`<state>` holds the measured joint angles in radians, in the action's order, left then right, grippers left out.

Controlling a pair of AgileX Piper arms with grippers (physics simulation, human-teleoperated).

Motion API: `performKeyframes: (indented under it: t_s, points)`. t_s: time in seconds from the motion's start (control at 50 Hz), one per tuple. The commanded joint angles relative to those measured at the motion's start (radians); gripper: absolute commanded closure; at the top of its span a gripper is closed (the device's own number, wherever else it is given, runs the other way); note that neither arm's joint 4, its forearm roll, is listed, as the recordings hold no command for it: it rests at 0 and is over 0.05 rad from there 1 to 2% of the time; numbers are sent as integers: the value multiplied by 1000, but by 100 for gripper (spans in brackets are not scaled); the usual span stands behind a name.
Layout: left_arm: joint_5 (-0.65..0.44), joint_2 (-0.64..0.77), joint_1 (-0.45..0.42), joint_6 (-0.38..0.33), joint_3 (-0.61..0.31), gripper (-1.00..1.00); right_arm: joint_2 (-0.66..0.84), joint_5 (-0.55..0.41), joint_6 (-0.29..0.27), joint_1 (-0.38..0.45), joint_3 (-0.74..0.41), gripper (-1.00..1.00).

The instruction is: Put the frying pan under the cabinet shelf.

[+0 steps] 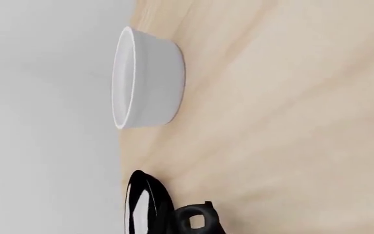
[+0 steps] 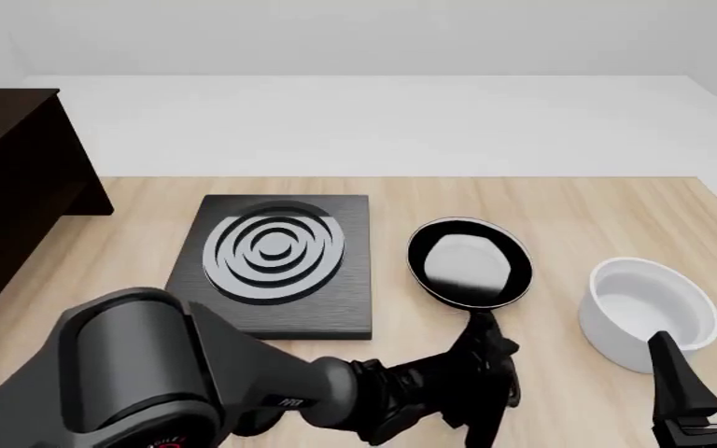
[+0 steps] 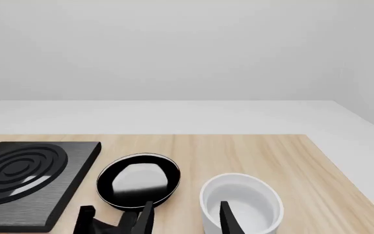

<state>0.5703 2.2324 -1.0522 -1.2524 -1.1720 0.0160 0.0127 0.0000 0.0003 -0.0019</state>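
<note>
The frying pan (image 2: 469, 263) lies flat on the table between the stove plate and the bowl, its handle pointing toward the near edge. My left gripper (image 2: 485, 362) sits at the end of that handle; its dark fingers merge with the handle, so I cannot see whether they are closed on it. The left wrist view shows the bowl, the pan's rim (image 1: 144, 207) and the handle loop (image 1: 196, 222). The cabinet shelf (image 2: 10, 187) stands at the far left. My right gripper (image 2: 709, 369) hovers open and holding nothing near the front right, just short of the bowl, its fingers (image 3: 149, 214) framing the right wrist view.
A black stove plate (image 2: 277, 261) with silver rings lies between the cabinet and the pan. A white bowl (image 2: 652, 313) stands right of the pan. The left arm's grey body (image 2: 147, 373) fills the near left. Bare wood lies behind the pan.
</note>
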Motion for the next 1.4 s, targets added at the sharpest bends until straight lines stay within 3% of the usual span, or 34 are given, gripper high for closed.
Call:
performKeyframes:
  t_s: [0.02, 0.18, 0.36, 0.8, 1.12, 1.4]
  points:
    - [45, 97, 3, -174, 79, 100, 0, 0, 0, 0, 0, -100]
    - [79, 37, 10, -225, 171, 100, 0, 0, 0, 0, 0, -100]
    - [76, -129, -1, -312, 291, 100, 0, 0, 0, 0, 0, -100]
    - [35, -346, -1, -440, 304, 100, 0, 0, 0, 0, 0, -100]
    - [43, -455, 6, -489, 308, 100, 0, 0, 0, 0, 0, -100]
    - [105, -580, 82, -456, 391, 100, 0, 0, 0, 0, 0, -100]
